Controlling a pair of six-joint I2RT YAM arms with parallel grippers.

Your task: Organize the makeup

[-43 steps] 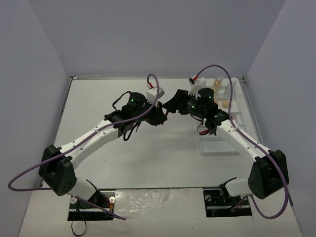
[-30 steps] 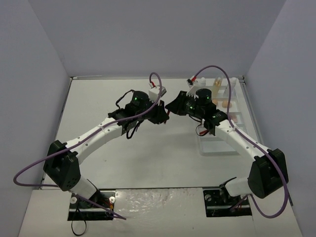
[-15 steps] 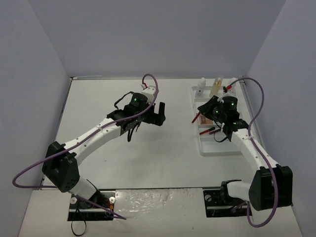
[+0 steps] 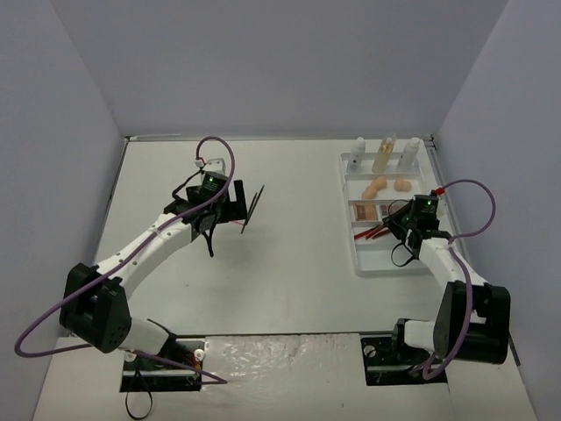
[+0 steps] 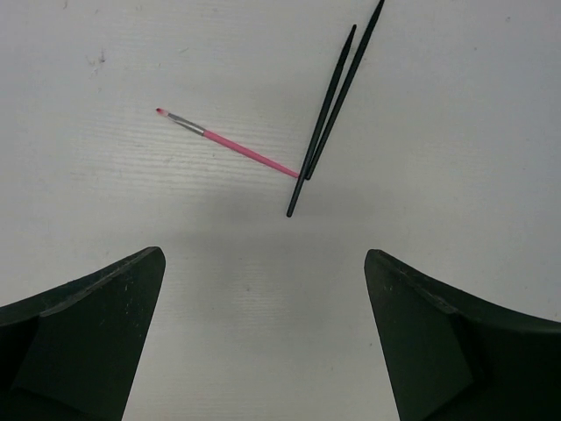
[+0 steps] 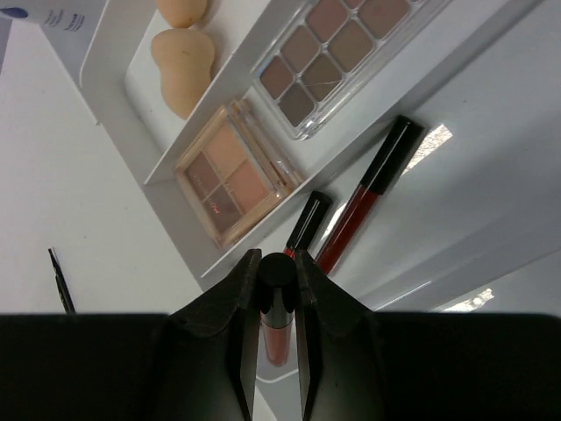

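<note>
My left gripper (image 4: 235, 203) (image 5: 265, 263) hangs open and empty over the bare table. Just ahead of it lie three thin brushes, a pink one (image 5: 232, 145) and two black ones (image 5: 337, 96) (image 4: 254, 206). My right gripper (image 4: 396, 226) (image 6: 276, 263) is shut on a black-capped lip tube (image 6: 277, 303) of pinkish gloss, low over the white tray (image 4: 390, 263). Two more lip tubes (image 6: 377, 189) (image 6: 307, 221) lie in the tray below it. Two eyeshadow palettes (image 6: 237, 171) (image 6: 337, 44) and beige sponges (image 6: 180, 70) (image 4: 375, 186) fill the tray's compartments. Three bottles (image 4: 383, 156) stand at its far end.
The tray sits along the table's right side, close to the right wall. Raised tray dividers (image 6: 263, 35) separate the compartments. A purple cable (image 4: 215, 149) loops above the left wrist. The two arm bases (image 4: 166, 360) stand at the near edge.
The grippers met at mid-table a second ago. My left gripper opened and drew back to the left. My right gripper carried the lip tube right, over the tray.
</note>
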